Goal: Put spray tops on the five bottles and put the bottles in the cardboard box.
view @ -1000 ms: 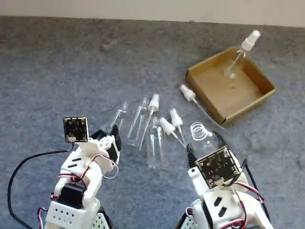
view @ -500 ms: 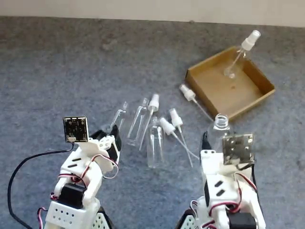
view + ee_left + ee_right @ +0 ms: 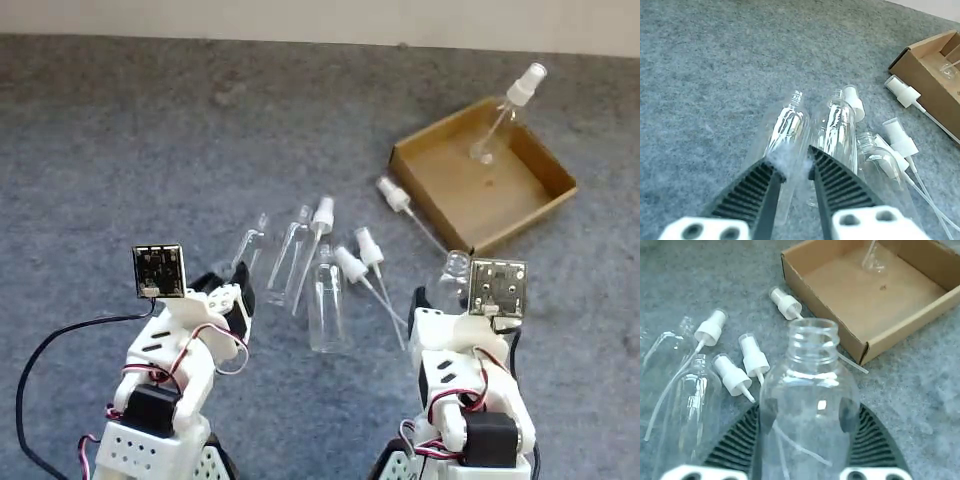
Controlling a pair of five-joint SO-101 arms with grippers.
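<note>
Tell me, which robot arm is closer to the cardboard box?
Right. The right gripper, holding an open bottle, is just short of the cardboard box and its near corner. The left gripper is farther off, by the lying bottles.

One capped bottle (image 3: 497, 125) leans in the open cardboard box (image 3: 425, 205), three uncapped clear bottles (image 3: 325, 300) and four loose white spray tops (image 3: 350, 265) lie clustered beside it, and a fifth uncapped bottle (image 3: 810, 370) stands upright in the right gripper (image 3: 809, 412).
</note>
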